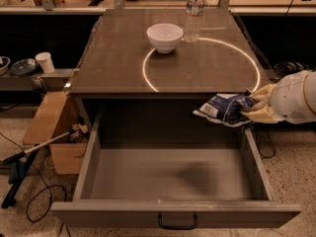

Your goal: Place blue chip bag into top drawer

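The blue chip bag (223, 107) is a crumpled dark-blue foil bag with white patches. My gripper (253, 108) comes in from the right edge and is shut on the bag's right end. It holds the bag in the air over the back right corner of the top drawer (170, 174), just below the tabletop's front edge. The drawer is pulled fully open, grey, with a flat bare floor and a black handle (177, 224) on its front.
A white bowl (165, 36) and a clear water bottle (194, 8) stand at the back of the tabletop (118, 58). A cardboard box (52, 127) and a tool with cables (19, 167) lie on the floor at the left. A side shelf holds a cup (45, 62).
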You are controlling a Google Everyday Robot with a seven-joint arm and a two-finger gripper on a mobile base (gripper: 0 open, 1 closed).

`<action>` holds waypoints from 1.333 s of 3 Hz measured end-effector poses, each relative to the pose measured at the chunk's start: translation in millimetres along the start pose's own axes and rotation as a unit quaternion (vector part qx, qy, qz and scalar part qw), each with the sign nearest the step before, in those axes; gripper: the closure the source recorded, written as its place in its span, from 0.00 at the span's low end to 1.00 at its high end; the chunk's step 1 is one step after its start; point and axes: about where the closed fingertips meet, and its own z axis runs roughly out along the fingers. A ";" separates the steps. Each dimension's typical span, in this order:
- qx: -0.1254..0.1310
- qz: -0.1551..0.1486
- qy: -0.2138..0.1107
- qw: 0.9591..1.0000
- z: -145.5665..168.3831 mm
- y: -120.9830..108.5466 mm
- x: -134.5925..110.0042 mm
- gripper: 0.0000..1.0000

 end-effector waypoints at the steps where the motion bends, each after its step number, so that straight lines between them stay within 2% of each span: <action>1: -0.016 0.004 -0.016 1.000 17.2 7.7 -6.1 1.00; 3: -0.057 0.023 -0.042 0.997 53.0 32.3 -13.3 1.00; 4: -0.057 0.022 -0.042 0.997 53.2 32.4 -13.6 1.00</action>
